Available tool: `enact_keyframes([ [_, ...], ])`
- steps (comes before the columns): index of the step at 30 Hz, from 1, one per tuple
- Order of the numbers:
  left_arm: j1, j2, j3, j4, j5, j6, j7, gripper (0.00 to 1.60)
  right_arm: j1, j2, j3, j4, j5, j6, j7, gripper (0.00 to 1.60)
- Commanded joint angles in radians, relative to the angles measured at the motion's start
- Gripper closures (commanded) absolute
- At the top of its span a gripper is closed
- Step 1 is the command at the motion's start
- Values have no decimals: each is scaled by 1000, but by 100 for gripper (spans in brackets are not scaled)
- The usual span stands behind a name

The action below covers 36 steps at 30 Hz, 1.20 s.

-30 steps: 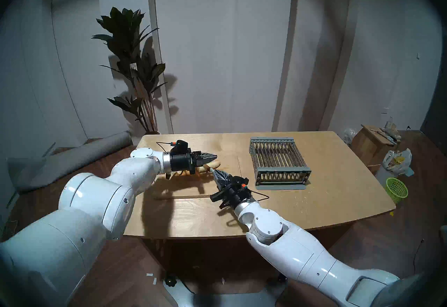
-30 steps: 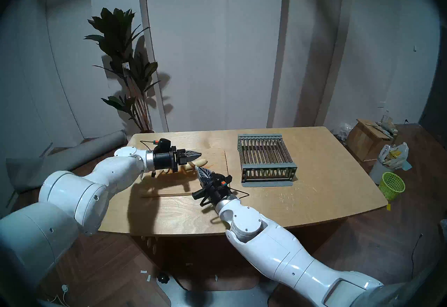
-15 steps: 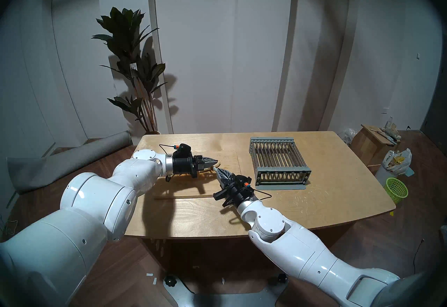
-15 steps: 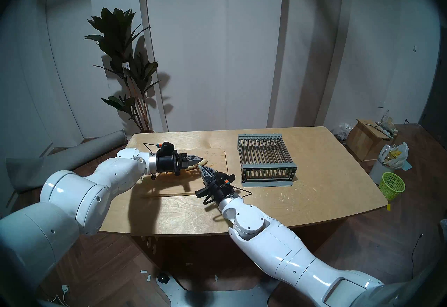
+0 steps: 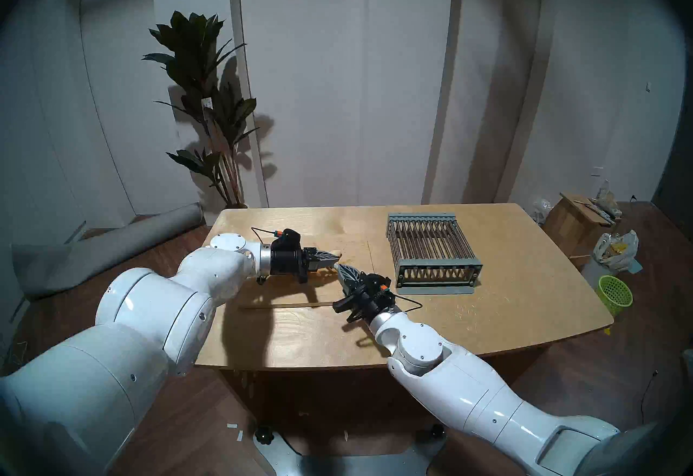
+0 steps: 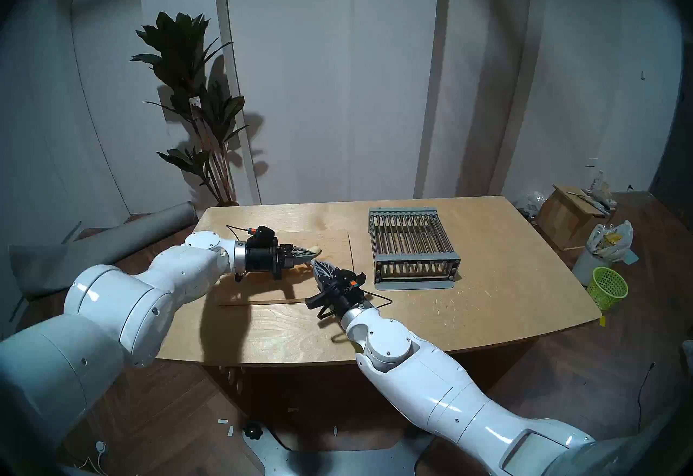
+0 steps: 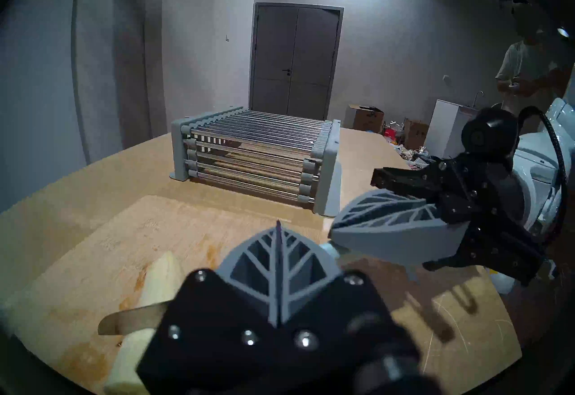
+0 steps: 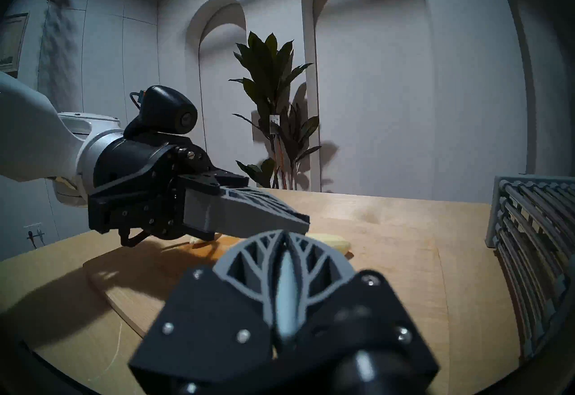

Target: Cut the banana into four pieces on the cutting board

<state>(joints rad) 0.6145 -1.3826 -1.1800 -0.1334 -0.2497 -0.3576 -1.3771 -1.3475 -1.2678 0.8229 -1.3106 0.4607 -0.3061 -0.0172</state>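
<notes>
While the soft, slippery banana wants gentle steadying mid-length, our left hand is closed empty; our right hand clamps the knife.

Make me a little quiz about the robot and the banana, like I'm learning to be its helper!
1. True or false: the banana lies on the cutting board.
2. In the head view, what stands to the right of the board?
A. a red bowl
B. a grey rack of metal bars
C. a stack of plates
3. Fill in the gap: the right gripper is shut on the handle of a ____.

Key: 1 true. 2 B. 3 knife; its blade lies across the banana.
</notes>
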Motion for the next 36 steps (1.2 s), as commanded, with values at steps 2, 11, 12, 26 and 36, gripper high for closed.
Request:
enact_keyframes([
  [2,4,0,2,9,2,-7,-11,160,10,-16,4,-12,5,-11,-1,160],
  [11,12,-5,6,17,5,-10,-6,160,5,-18,2,-8,9,-10,-1,160],
  [12,14,-6,7,18,5,-10,-4,160,4,-18,2,-8,10,-10,-1,160],
  [26,22,-9,19,20,13,-2,-4,160,4,-18,-2,-6,14,-7,-4,160],
  [36,2,5,-17,15,-21,4,-4,160,5,-17,-4,-17,19,-6,-2,160],
])
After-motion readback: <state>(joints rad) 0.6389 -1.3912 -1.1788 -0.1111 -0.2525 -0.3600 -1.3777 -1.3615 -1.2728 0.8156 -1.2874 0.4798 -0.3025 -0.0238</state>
